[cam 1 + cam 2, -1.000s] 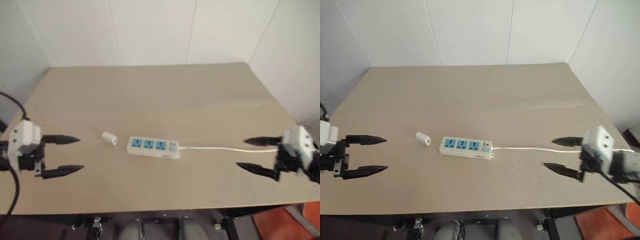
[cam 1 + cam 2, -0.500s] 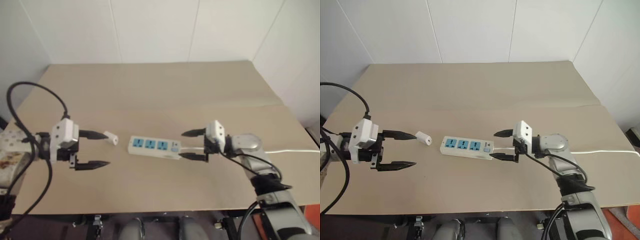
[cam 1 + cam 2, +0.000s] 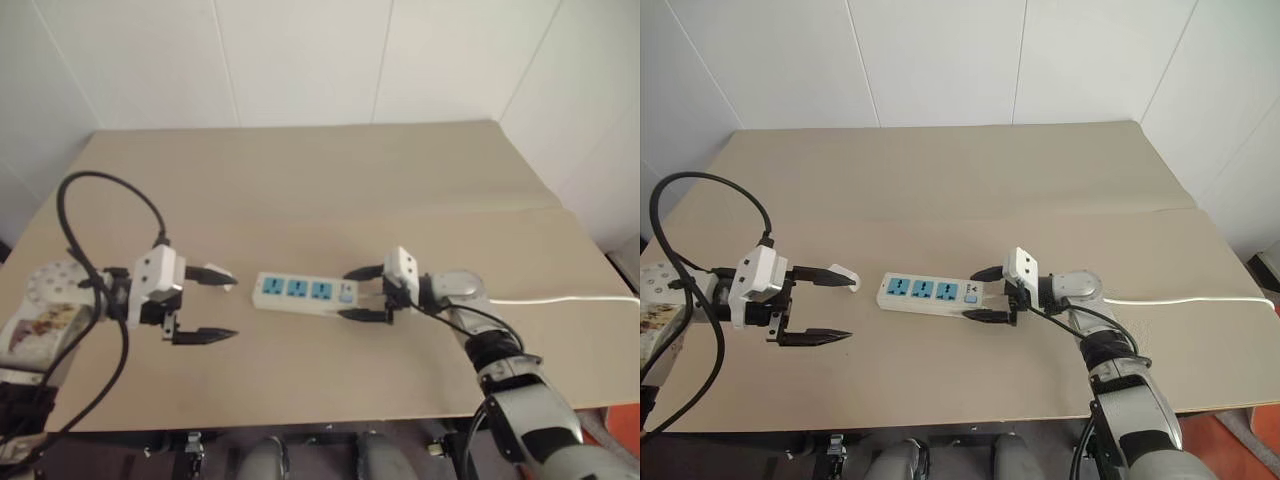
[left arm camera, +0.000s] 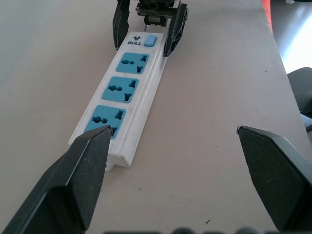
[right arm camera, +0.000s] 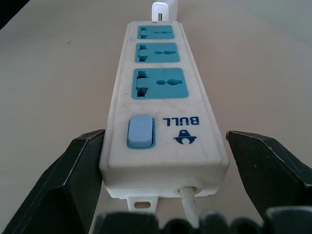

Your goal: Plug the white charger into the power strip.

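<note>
The white charger (image 3: 844, 276) lies on the table (image 3: 940, 190) just off the tip of my left gripper (image 3: 822, 305), whose two fingers stand spread wide with nothing between them. The upper finger's tip reaches about to the charger, and I cannot tell whether they touch; the charger sits off the line of my open jaws, not between them. It lies just beyond the free end of the power strip (image 3: 931, 294), a small gap apart. The strip's long axis runs across me, from the charger's side toward my right gripper (image 3: 982, 293), which is open and straddles the switch end where the cable (image 3: 1180, 299) leaves, a finger close by each long side. My left arm is plainly the nearer to the charger; I judge the coming move turns on closing the right gripper on the strip's switch end.
</note>
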You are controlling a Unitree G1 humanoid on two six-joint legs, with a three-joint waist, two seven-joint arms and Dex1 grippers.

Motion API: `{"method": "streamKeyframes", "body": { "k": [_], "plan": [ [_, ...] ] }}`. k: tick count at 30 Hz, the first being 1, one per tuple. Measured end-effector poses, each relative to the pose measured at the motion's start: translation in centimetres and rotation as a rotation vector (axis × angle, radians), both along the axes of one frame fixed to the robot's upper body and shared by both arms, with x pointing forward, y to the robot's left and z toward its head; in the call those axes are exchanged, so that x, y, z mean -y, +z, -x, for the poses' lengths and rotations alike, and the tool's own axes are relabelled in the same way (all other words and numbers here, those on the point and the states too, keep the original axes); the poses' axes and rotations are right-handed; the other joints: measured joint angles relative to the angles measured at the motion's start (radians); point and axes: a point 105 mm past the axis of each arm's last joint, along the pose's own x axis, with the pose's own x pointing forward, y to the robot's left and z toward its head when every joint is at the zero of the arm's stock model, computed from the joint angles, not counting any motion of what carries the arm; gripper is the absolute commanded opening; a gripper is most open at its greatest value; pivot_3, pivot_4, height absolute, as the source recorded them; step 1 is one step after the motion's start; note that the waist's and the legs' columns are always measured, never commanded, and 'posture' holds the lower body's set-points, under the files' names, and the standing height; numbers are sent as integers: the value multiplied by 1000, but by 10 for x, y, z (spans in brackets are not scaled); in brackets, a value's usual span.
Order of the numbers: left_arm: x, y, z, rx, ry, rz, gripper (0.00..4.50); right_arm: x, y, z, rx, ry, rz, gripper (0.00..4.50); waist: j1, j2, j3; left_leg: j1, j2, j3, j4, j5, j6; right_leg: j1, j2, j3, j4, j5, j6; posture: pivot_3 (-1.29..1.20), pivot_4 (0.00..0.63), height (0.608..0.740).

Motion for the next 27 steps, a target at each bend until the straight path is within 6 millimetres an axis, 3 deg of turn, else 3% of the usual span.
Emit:
{"method": "streamKeyframes", "body": {
  "k": [8, 27],
  "plan": [
    [0, -1, 0, -1, 5, -1, 4500, 3, -12, 6, -9, -1, 8, 4478, 0, 0, 0, 0, 0, 0, 0, 0, 0, 0, 0, 0, 0, 0, 0, 0, 150, 740],
    [5, -2, -1, 16, 9, 5, 4500, -9, -13, 3, -15, -15, -27, 4478, -16, 0, 0, 4, 0, -1, 0, 0, 0, 1, 0, 1, 5, 0, 0, 0, 150, 740]
  ]
}}
